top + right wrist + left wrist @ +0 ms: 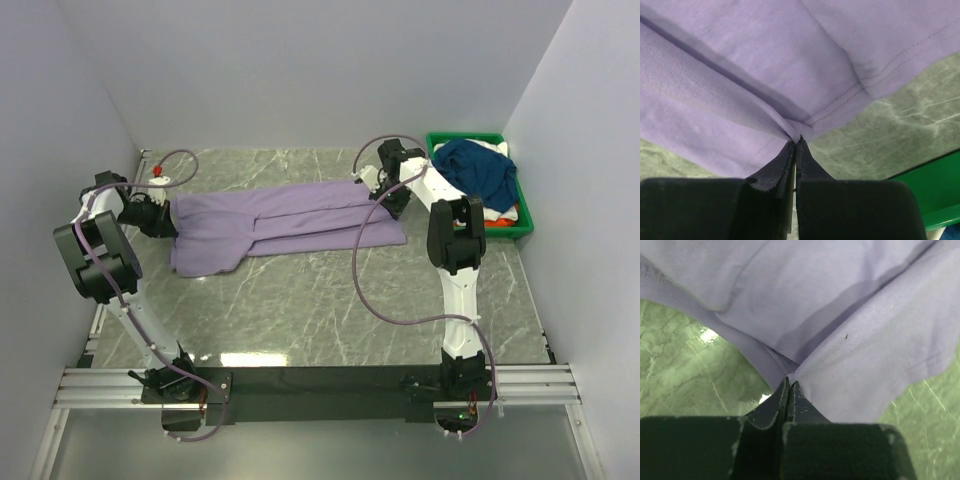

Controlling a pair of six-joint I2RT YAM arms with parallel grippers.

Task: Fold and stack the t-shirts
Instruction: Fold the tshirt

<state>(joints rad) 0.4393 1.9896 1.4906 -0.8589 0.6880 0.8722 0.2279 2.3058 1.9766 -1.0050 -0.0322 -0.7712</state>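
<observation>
A lavender t-shirt (285, 220) lies stretched across the marble table, folded lengthwise into a long band. My left gripper (168, 216) is at its left end, shut on a pinch of the lavender cloth (850, 330); the fingertips (783, 392) meet with fabric bunched between them. At the right end my right gripper (392, 197) is likewise shut on a gathered fold near the stitched hem of the shirt (740, 65). A navy t-shirt (480, 170) lies heaped in the green bin, over white (507, 213) and orange (492, 224) garments.
The green plastic bin (528, 224) stands at the back right corner, its edge showing in the right wrist view (935, 185). White walls close in the table on three sides. A grey cable loops from the right arm over the table (370, 300).
</observation>
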